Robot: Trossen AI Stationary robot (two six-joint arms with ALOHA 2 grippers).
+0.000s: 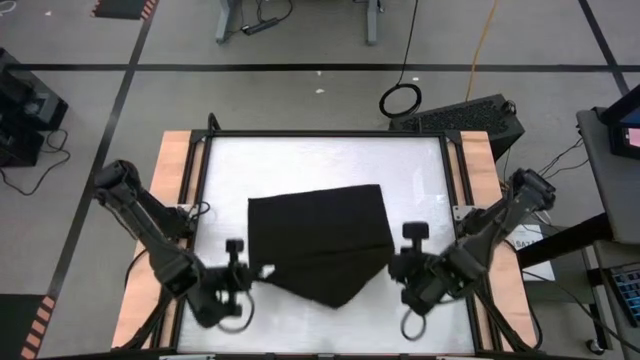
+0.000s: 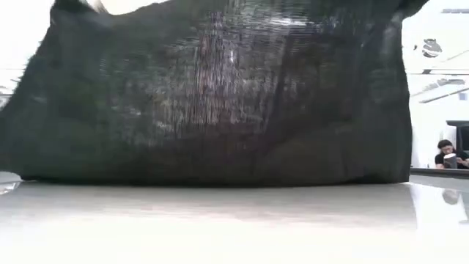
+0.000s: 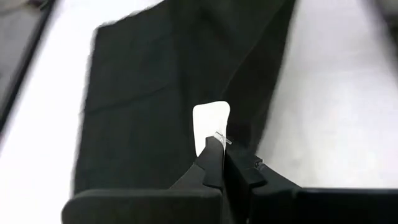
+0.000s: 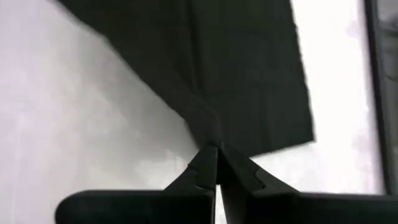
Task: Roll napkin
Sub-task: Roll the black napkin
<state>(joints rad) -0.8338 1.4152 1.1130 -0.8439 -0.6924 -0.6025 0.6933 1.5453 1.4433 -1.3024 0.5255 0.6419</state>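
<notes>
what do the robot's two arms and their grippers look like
Both arms are dark, near-black, built of chunky jointed segments. The left gripper and right gripper each carry a black T-shaped knob beside them, and a black cable loop hangs below each wrist. In the wrist views, each gripper's fingers are matte black wedges tapering to a point from a flat crossbar.

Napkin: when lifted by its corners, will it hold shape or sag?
Probably sags: the napkin, pinched at its corners by the left claw and right claw, hangs draped in the low view. Thin, so likely light; folds could shift.
</notes>
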